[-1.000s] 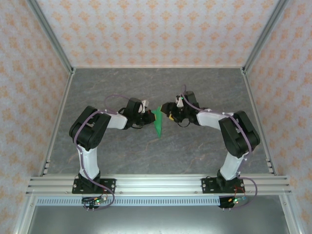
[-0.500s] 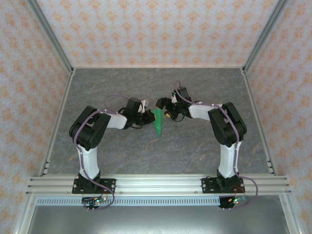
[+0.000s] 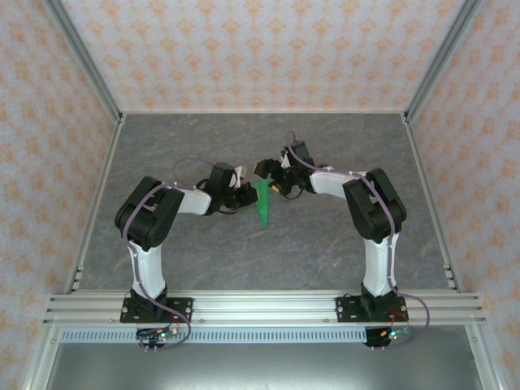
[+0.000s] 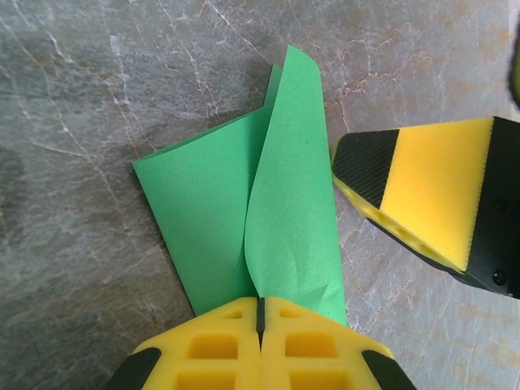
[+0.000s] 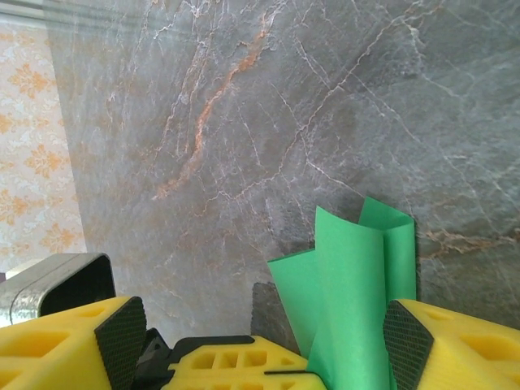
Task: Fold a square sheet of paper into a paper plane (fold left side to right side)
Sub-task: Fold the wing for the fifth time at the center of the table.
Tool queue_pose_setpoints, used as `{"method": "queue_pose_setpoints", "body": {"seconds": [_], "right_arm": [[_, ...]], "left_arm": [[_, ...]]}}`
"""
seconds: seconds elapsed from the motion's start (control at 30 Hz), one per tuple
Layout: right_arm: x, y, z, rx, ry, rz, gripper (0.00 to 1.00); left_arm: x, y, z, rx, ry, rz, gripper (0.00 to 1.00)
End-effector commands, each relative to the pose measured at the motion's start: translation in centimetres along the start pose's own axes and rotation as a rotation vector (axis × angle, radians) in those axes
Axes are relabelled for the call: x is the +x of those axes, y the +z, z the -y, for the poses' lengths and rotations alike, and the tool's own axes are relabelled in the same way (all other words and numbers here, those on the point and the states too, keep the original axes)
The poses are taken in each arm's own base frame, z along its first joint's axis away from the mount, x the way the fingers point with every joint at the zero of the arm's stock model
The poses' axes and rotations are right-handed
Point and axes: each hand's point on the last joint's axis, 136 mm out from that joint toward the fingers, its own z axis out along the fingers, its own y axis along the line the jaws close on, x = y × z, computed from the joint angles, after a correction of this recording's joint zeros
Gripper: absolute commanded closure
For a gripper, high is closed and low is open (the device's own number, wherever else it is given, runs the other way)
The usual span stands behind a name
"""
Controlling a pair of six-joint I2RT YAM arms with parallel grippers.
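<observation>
The green paper (image 4: 219,211) is already folded into a slim, pointed shape and is held up off the desk (image 3: 325,244), about midway between the two arms. From above, its long axis runs from far to near, with the wide end at the far side and the point aimed at the near edge.

The left hand (image 4: 260,313) comes at it from the left. Its fingers are pressed together on the paper, pinching both layers near the wide end. Past the pinch the two layers part a little, and the upper flap curls away from the one under it.

The right hand (image 5: 263,341) is spread wide. It sits just to the right of the paper and a little farther back, level with the wide end. In its own camera the loose green layers rise between its two fingers, close against one of them and well clear of the other. I cannot tell whether the paper touches that finger.

So the paper is already inside the right hand's gap but off-centre. The next move probably depends on that hand closing across the layers without pushing the loose flap sideways.
</observation>
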Motion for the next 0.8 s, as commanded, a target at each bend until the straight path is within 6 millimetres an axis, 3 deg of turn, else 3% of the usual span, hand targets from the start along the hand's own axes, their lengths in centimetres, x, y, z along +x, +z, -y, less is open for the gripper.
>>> {"method": "queue_pose_setpoints", "body": {"seconds": [0.0,0.27,0.57,0.77], "right_arm": [[0.3,0.7,0.4,0.027,-0.001,-0.017,0.20],[0.6,1.4,1.0,0.059,0.000,-0.041,0.21],[2.3,1.8,5.2,0.294,0.014,-0.122,0.21],[2.7,2.0,6.2,0.354,0.008,-0.139,0.21]], "left_arm": [[0.0,0.3,-2.4,-0.064,-0.014,0.006,1.00],[-0.1,0.2,-2.2,-0.057,-0.011,0.007,1.00],[-1.0,-0.9,-0.3,-0.023,0.032,0.028,1.00],[-1.1,-0.9,-0.5,-0.035,0.037,0.027,1.00]]}}
